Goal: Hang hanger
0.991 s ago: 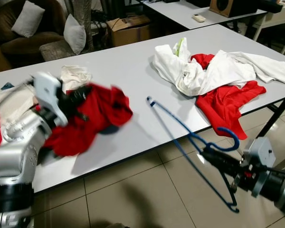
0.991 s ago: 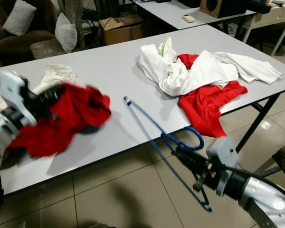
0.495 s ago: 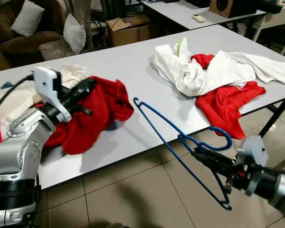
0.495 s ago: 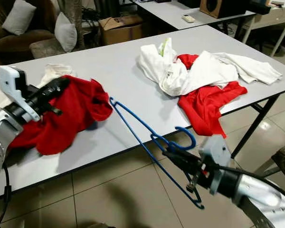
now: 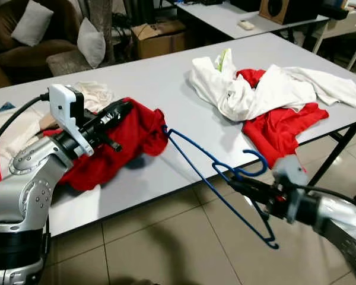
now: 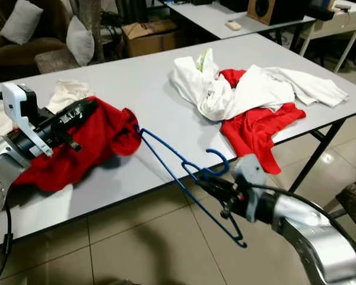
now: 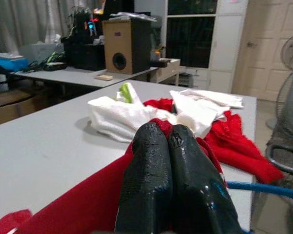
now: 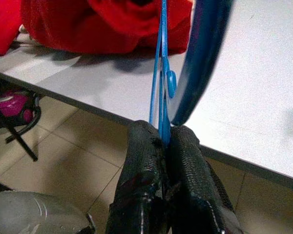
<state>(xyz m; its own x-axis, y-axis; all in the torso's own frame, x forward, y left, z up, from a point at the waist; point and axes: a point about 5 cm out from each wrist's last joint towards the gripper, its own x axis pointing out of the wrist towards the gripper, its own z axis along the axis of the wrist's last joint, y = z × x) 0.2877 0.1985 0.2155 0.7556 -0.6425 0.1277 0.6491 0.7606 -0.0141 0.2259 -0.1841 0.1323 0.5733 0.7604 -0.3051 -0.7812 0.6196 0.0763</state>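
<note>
At a grey table (image 5: 166, 89), we pinch a red shirt (image 5: 115, 145) in our left gripper (image 5: 123, 108), fingers pressed tight on the cloth, lifting its edge off the tabletop. Our right gripper (image 5: 240, 185) clamps a blue hanger (image 5: 210, 178) just below its hook, off the table's front edge; the hanger's far tip touches the raised red shirt. Farther along the table lies a heap of white and red clothes (image 5: 267, 95). A cream cloth (image 5: 92, 92) sits behind the red shirt.

A heap of white and red clothes (image 5: 267, 95) lies on the grey table (image 5: 160, 77), with a cardboard box (image 5: 160, 37) and cushioned sofa (image 5: 29, 41) behind.
</note>
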